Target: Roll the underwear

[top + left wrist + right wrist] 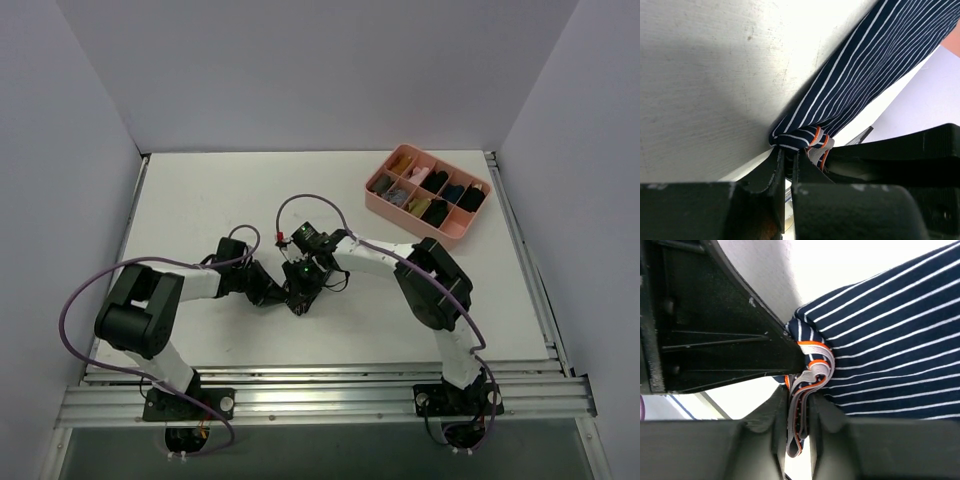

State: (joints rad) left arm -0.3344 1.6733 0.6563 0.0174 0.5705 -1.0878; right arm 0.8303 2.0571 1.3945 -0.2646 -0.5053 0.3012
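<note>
Navy cloth: the underwear (865, 85), pinstriped with an orange-red and grey waistband edge, is bunched at one end between both claws. From their tips it stretches away as a fairly taut band just above the table (200, 200).
Left claw (788, 162): clenched on a folded corner of the underwear. Stripes and a bit of waistband bulge just beyond its tips.
Right claw (799, 410): clenched on the layered waistband, which runs down through the gap between its fingers. The striped body spreads out past the tips.
Claw spacing: the two meet nearly tip to tip. Each wrist view shows the other's black body just beside its own fingers.
Stage, as a judgement: one edge is gripped, but no finished roll shows. From above, the claws hide the cloth.
Risk, slipping: both grips sit on a thin bunch near the edge. A pull or twist against the taut band could drag the cloth out of one claw, and the fold would spring open.
Risk, collision: with the tips so close, turning either wrist to wind the cloth could knock the fingers together.
Risk, uneven roll: if one claw turns faster, the band may skew into a cone.
Pink tray (455, 232): well beyond the right claw, with small dark bundles in its compartments.
Writing: no brand, label or lettering can be read.
</note>
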